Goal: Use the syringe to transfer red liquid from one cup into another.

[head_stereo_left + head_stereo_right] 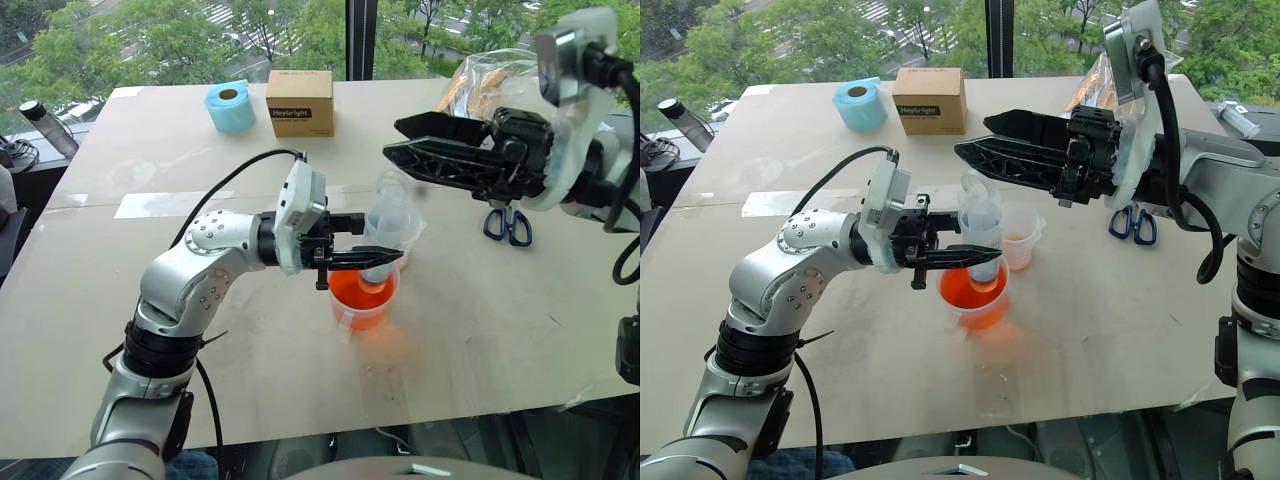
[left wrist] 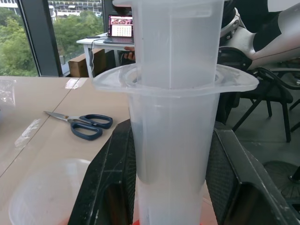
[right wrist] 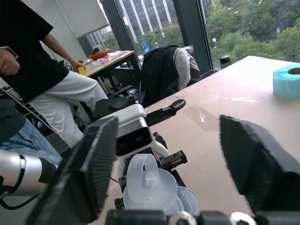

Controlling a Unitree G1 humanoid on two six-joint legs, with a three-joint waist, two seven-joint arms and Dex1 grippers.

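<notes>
Handled cup (image 1: pixel 364 296) near centre of bench (image 1: pixel 480 330), red liquid (image 1: pixel 358 291) in it. Syringe (image 1: pixel 386 225) upright over handled cup, tip down in cup. Narrower cup (image 1: pixel 1021 236) just behind and right of handled cup. Left claw (image 1: pixel 372 240) left of syringe, shut around barrel. Right claw (image 1: pixel 400 140) above and right of syringe, apart from it. Scissors (image 1: pixel 508 224) on bench right of cups. Box (image 1: pixel 300 102) at far edge, tape roll (image 1: pixel 231 105) left of box. Bag (image 1: pixel 490 80) far right.

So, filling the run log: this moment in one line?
left gripper: shut on syringe | tip in handled cup | right gripper: open above
</notes>
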